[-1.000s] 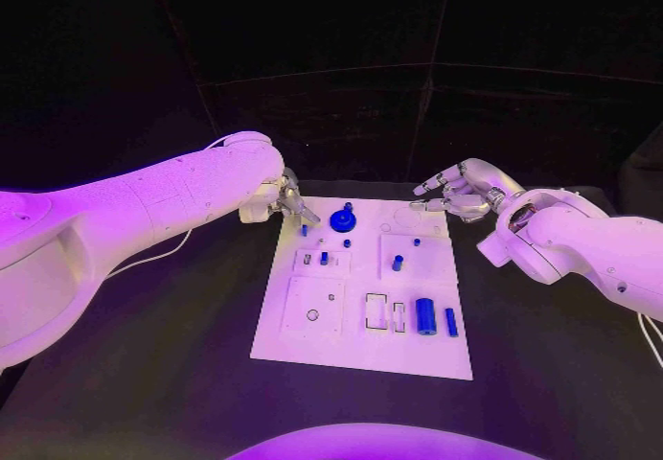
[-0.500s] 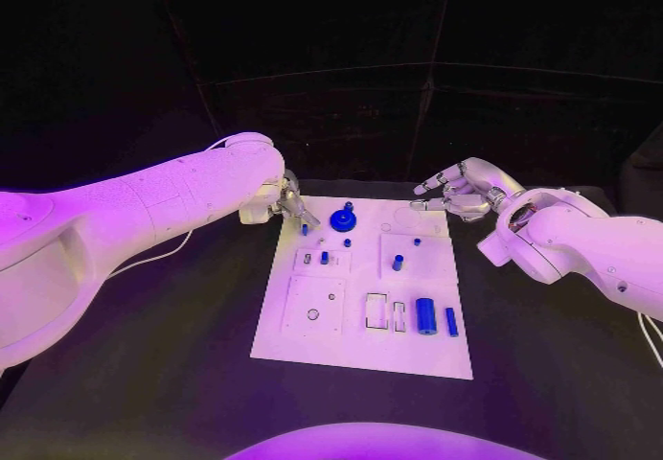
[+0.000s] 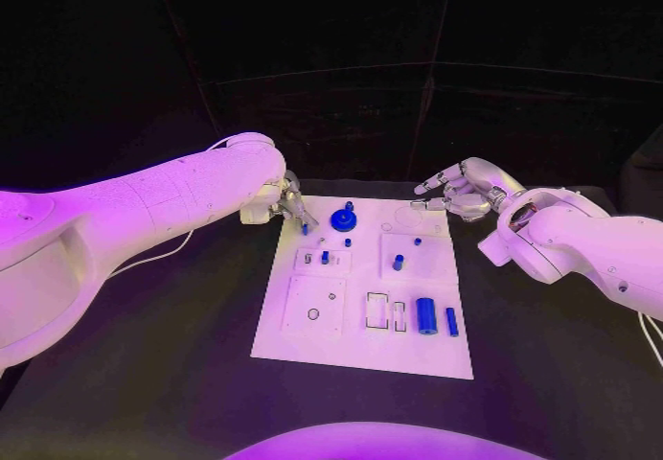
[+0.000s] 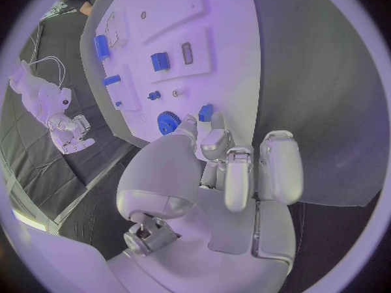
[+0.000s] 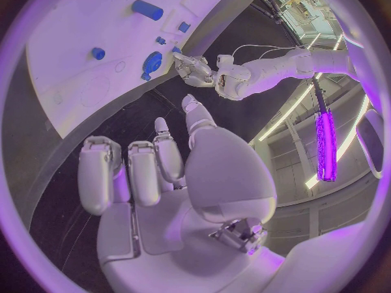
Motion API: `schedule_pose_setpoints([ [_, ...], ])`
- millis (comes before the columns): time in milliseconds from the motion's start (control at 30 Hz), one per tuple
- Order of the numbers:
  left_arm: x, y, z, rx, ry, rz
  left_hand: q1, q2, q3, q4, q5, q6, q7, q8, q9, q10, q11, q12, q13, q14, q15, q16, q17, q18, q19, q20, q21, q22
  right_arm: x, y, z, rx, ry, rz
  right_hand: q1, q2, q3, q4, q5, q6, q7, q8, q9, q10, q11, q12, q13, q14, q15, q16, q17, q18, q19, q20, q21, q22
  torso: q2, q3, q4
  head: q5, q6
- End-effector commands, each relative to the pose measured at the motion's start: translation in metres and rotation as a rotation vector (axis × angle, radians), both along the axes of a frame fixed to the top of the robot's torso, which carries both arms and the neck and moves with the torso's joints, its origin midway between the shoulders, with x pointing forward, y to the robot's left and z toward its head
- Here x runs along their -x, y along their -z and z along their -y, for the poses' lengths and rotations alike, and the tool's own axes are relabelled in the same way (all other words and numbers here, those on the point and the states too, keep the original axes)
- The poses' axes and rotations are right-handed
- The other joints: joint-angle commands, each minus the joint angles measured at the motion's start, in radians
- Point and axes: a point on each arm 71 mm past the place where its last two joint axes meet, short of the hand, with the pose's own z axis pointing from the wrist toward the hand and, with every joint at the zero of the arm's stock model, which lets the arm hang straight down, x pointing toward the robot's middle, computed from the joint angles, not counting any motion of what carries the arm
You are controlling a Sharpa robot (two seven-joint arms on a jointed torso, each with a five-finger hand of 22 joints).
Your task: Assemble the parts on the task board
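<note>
**Q:** What do you have on the board, nearest edge first?

**A:** I see the flat white rectangular task board [image 3: 362, 335] lying in the middle of the black table [image 3: 166, 383]. At its near end a thick blue cylinder [image 3: 425, 315] lies beside a slimmer blue bar [image 3: 450, 321], with dark-outlined rectangular slots just to their left. Midway up I see a short blue peg [image 3: 397, 263] and a smaller blue peg [image 3: 325, 257]. At the far end sits a round blue toothed gear [image 3: 343, 222].

**Q:** And the hands?

**A:** My silver left hand [image 3: 286, 202] is at the board's far left corner. In the left wrist view its fingers [image 4: 236, 176] are curled together and the fingertips sit against a small blue block [image 4: 205, 112] at the board's edge, just beside the gear; I cannot tell whether it is actually pinched. My silver right hand [image 3: 462, 189] hovers beyond the far right corner, fingers curled close together, holding nothing.
</note>
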Motion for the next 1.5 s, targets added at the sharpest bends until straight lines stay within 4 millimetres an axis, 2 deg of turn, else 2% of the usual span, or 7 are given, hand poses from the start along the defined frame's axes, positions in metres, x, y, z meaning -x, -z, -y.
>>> schedule_pose_setpoints([
  [33,0.000,-0.001,0.002,0.003,0.016,0.001,0.012,0.003,0.001,-0.010,0.002,0.005,0.002,0.004,-0.002,0.004,-0.002,0.007,-0.001,0.102,-0.004,0.003,0.263,0.004,0.004,-0.004,0.004,0.001,0.000,-0.001,-0.001,-0.004,-0.007,0.001,0.003,0.010,-0.006,0.001,0.005,0.003,-0.003,0.004,0.000,-0.004,-0.003,-0.004,0.035,0.053,-0.005,-0.005,0.003,0.018,-0.007,-0.001,-0.005,0.000,0.000,-0.0004,-0.0005,0.001,-0.001],
  [333,0.000,-0.001,0.004,0.009,0.026,-0.001,0.040,0.019,0.014,-0.033,0.002,0.006,0.001,0.005,-0.006,0.004,-0.002,0.007,-0.002,0.102,-0.004,0.003,0.263,0.004,0.005,-0.004,0.005,0.004,0.000,-0.001,-0.002,-0.004,-0.008,0.001,0.004,0.011,-0.006,0.001,0.007,0.003,-0.003,0.005,0.000,-0.003,-0.003,-0.003,0.036,0.053,-0.006,-0.005,0.004,0.018,-0.007,-0.001,-0.005,0.000,0.000,-0.0001,-0.0009,0.000,-0.003],
  [567,0.001,-0.001,0.004,0.022,0.026,0.003,0.086,0.041,0.040,-0.070,0.001,0.011,-0.005,0.009,-0.008,0.005,-0.008,0.008,-0.002,0.102,-0.007,0.003,0.263,0.004,0.006,-0.007,0.006,0.007,0.000,-0.001,-0.002,-0.003,-0.008,0.002,0.004,0.011,-0.006,0.001,0.007,0.003,-0.003,0.005,0.000,-0.003,-0.003,-0.003,0.036,0.053,-0.006,-0.005,0.004,0.018,-0.007,-0.001,-0.005,0.000,0.000,0.0000,0.0003,-0.001,-0.006],
  [867,0.001,-0.002,0.005,0.054,0.023,0.022,0.188,0.086,0.115,-0.150,0.001,0.012,-0.022,0.021,0.001,0.008,-0.023,0.009,0.002,0.102,-0.018,0.003,0.263,0.002,0.010,-0.017,0.010,0.016,0.000,-0.001,-0.002,-0.003,-0.009,0.003,0.006,0.012,-0.007,0.001,0.009,0.003,-0.003,0.005,0.001,-0.003,-0.003,-0.003,0.036,0.053,-0.006,-0.005,0.003,0.018,-0.007,-0.001,-0.005,0.000,0.000,-0.0002,0.0001,0.000,-0.008],
  [1167,0.005,-0.005,0.003,0.111,0.003,0.070,0.206,0.089,0.154,-0.185,0.000,0.004,-0.022,0.030,0.011,0.011,-0.023,0.006,0.000,0.102,-0.020,0.003,0.263,0.001,0.010,-0.021,0.011,0.018,0.000,-0.001,-0.001,-0.002,-0.007,0.004,0.006,0.013,-0.007,0.001,0.009,0.003,-0.003,0.005,0.001,-0.003,-0.003,-0.003,0.036,0.053,-0.006,-0.005,0.004,0.018,-0.007,-0.001,-0.005,0.000,-0.001,0.0002,0.0014,0.002,-0.009],
  [1500,0.020,-0.012,-0.002,0.168,-0.001,0.140,0.204,0.082,0.178,-0.201,0.000,0.003,-0.022,0.036,0.017,0.013,-0.024,0.001,-0.005,0.102,-0.021,0.003,0.263,0.000,0.012,-0.023,0.013,0.022,-0.001,-0.001,0.001,-0.001,-0.001,0.005,0.006,0.013,-0.007,0.001,0.009,0.003,-0.003,0.005,0.001,-0.003,-0.003,-0.002,0.036,0.053,-0.006,-0.006,0.002,0.018,-0.007,-0.001,-0.005,0.000,-0.001,0.0001,0.0033,0.007,-0.007],
])
